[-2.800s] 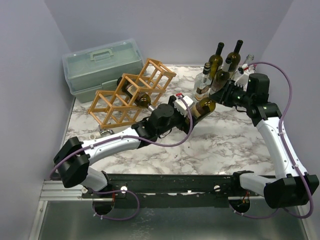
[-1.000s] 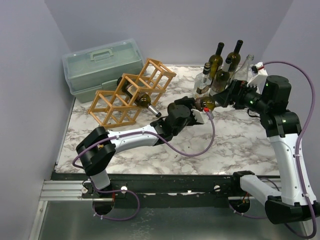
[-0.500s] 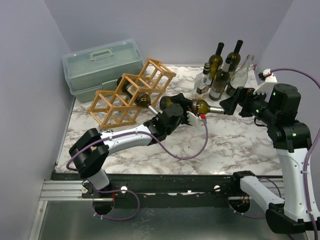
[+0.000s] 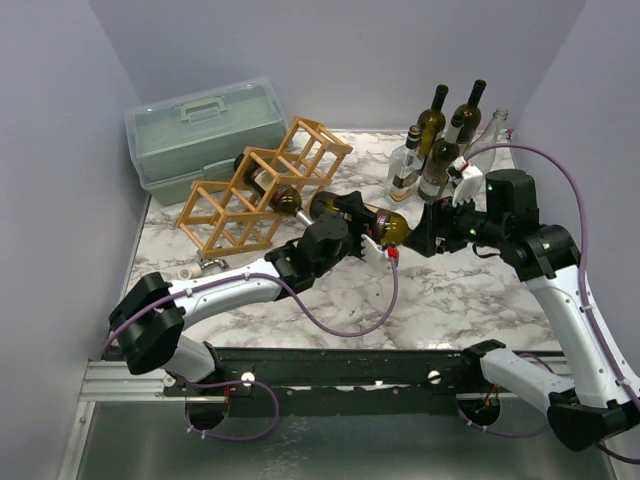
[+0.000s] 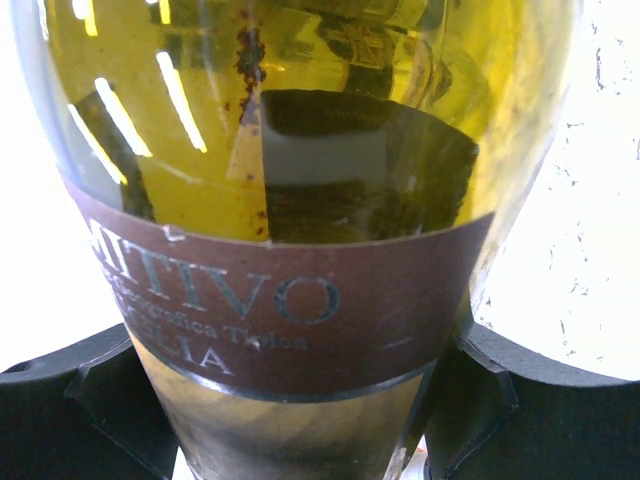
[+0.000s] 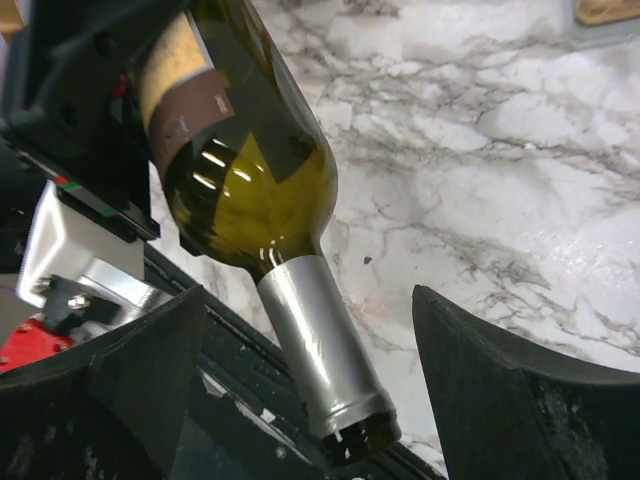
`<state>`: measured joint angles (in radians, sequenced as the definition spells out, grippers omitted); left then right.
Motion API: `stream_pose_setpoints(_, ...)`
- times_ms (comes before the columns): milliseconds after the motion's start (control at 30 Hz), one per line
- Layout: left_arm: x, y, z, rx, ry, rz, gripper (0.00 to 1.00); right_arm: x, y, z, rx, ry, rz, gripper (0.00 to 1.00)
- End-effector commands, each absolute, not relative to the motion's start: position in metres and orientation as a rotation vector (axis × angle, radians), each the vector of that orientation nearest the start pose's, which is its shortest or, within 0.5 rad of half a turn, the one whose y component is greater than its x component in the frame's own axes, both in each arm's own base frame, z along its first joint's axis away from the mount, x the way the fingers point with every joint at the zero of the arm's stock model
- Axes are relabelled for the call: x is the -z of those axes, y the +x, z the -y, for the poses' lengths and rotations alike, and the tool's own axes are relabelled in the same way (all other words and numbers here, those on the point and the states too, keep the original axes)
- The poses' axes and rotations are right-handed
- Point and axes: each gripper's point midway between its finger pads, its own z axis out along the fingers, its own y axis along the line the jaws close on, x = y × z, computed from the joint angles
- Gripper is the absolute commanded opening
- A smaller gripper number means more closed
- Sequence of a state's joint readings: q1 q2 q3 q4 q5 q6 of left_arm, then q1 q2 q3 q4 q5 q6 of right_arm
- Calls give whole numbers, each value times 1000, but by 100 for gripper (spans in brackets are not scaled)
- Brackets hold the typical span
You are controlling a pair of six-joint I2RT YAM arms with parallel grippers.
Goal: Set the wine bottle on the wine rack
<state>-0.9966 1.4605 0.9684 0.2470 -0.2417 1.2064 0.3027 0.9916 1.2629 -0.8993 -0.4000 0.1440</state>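
Note:
The wine bottle point(image 4: 385, 224), olive-green glass with a brown label, hangs nearly level above the marble table, base toward the wine rack point(image 4: 235, 205) and neck to the right. My left gripper point(image 4: 362, 236) is shut on its body; the left wrist view shows the bottle point(image 5: 290, 200) wedged between the black fingers point(image 5: 480, 390) of this gripper point(image 5: 290, 400). My right gripper point(image 4: 425, 236) is open at the neck end. In the right wrist view the silver-capped neck point(image 6: 320, 350) lies between the fingers of that gripper point(image 6: 310, 300), with gaps on both sides.
A dark bottle point(image 4: 272, 187) lies in the rack. A pale green toolbox point(image 4: 205, 125) stands behind the rack. Several upright bottles point(image 4: 440, 140) crowd the back right, just behind my right arm. Small parts point(image 4: 200, 268) lie on the table's left side.
My right gripper has come left and down so its fingers flank the bottle's neck, and they have opened wider. The left arm has drawn the bottle slightly left.

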Motion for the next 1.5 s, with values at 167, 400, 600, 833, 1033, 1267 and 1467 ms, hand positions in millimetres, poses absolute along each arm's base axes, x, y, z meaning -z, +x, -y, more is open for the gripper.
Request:
stream_pose_setpoints(167,-287,303,334,-414,1519,-818,0,-260,203,-172,-815,-533,-2256,73)
stream_pose_setpoints(400,-280,294,329,-416,1587,-789,0,-250,191,-187,-816,-658,-2311,72)
stream_pose_setpoints(600,-279,289,329,-388,1593,-784,0,-236,187,-194,-807,-715,-2353,65)
stream_pose_setpoints(833,-274,286,332,-355,1600,-784,0,-230,183,-196,-806,-773,-2338,61)
stream_pose_setpoints(1033,-279,284,332,-340,1588,-779,0,-230,187,-194,-771,-810,-2318,61)
stream_pose_setpoints(1267,-282,282,332,-331,1584,-773,0,-225,192,-199,-777,-828,-2324,42)
stream_pose_setpoints(1467,-287,277,332,-306,1563,-777,12,-236,204,-197,-717,-845,-2275,1)
